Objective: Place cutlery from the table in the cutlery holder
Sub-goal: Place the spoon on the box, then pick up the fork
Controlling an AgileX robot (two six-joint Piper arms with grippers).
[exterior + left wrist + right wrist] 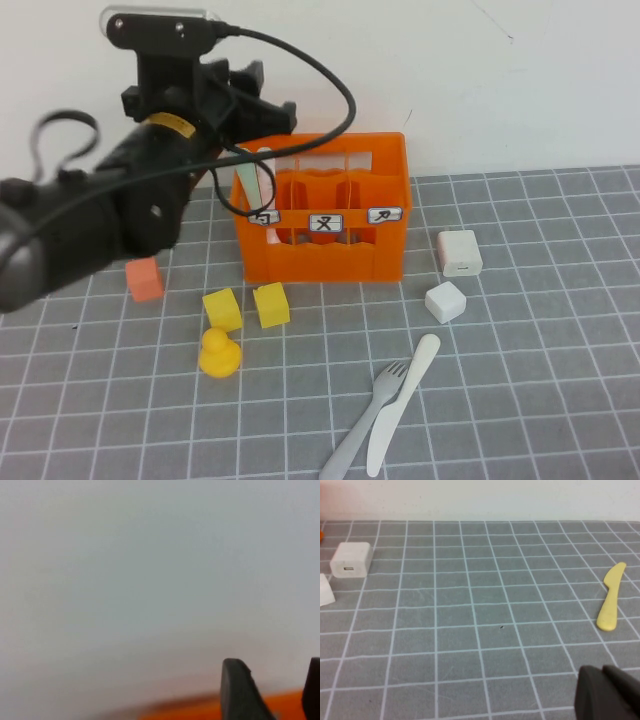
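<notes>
Left pincer: poised over the crate's 10 o'clock corner, near the back wall; in the left wrist view its two dark fingers stand apart with nothing between them.
Right pincer: out of the high view; in its own wrist view it sits low over the tiles, fingers pressed together, holding nothing.
Crate: orange, at the surface's 12 o'clock, three white labels on its front.
Green spoon: upright in the crate's left compartment, just below the left pincer, apart from its fingers.
Pink spoon: a pale pink edge shows beside the green one; hard to tell more.
Fork: grey, flat on the tiles at 6 o'clock, well apart from both pincers.
Knife: cream, lying along the fork, touching it.
Surface: grey tiles.
Other things: two yellow cubes, yellow duck, orange cube, white charger, white cube, a yellow knife in the right wrist view.
</notes>
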